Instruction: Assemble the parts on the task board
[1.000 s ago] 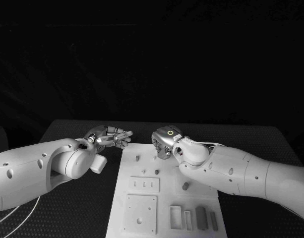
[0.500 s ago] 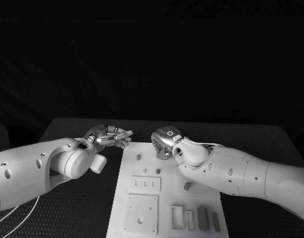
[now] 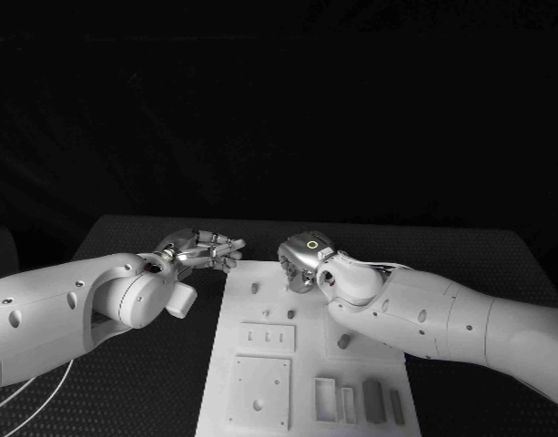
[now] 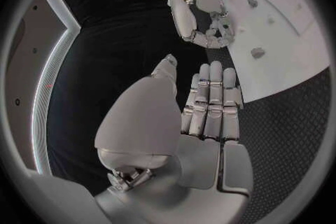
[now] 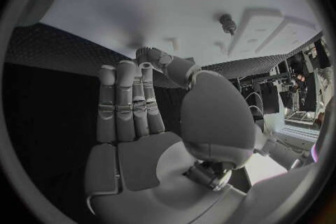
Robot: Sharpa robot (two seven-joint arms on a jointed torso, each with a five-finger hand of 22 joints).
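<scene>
While both arms reach in over the black desk (image 3: 135, 382), neither hand carries anything. The left hand (image 3: 200, 252) hangs just off the far left corner of the task board (image 3: 308, 350); in the left wrist view its fingers (image 4: 213, 102) lie straight and side by side, with nothing between them and the thumb — released. The right hand (image 3: 302, 259) sits over the far end of the board, fingers pointing down toward it. In the right wrist view its fingers (image 5: 126, 103) are likewise extended and close together, the thumb bent across above their tips, grasping nothing; whether the tips touch the board cannot be told.

The task board lies lengthwise down the middle of the desk. Small dark parts stand on its far half: one near the left edge (image 3: 252, 289), one mid-board (image 3: 288, 314), another beside the right forearm (image 3: 343, 341). Narrow bar-shaped parts (image 3: 372, 401) lie at the near right corner — beside a raised square plate (image 3: 260, 392).
</scene>
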